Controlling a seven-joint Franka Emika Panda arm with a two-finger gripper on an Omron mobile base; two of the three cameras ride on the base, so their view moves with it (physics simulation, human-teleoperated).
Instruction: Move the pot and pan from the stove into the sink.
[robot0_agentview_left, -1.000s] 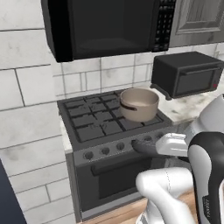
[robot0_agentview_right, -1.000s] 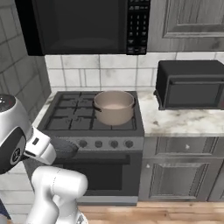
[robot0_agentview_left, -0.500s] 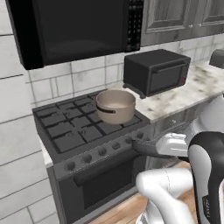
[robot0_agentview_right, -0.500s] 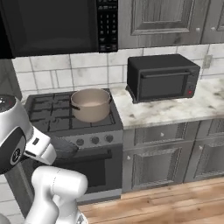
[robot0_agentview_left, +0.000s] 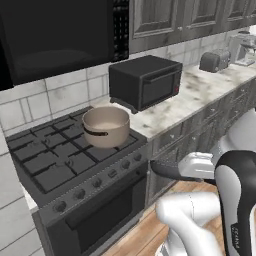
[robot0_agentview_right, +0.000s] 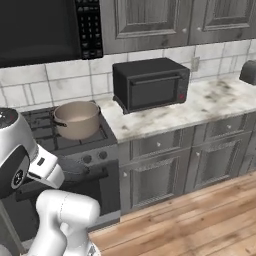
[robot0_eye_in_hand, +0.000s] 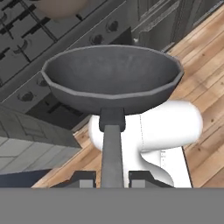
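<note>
Beside the stove (robot0_agentview_left: 75, 170), the pincer (robot0_eye_in_hand: 112, 177) grips the pan (robot0_eye_in_hand: 113, 76).

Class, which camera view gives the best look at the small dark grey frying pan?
The hand view: the small dark grey frying pan sits large and central, bowl and long handle running down into the shut gripper. The left base view shows it edge-on by the white arm; the right base view shows its rim.

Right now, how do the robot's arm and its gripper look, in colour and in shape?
The arm has rounded, glossy white shells with dark grey to black sections at the joints. One black section carries small pale lettering, too small to read. The gripper ends in two small dark, blocky finger tips. No loose cables show.
</note>
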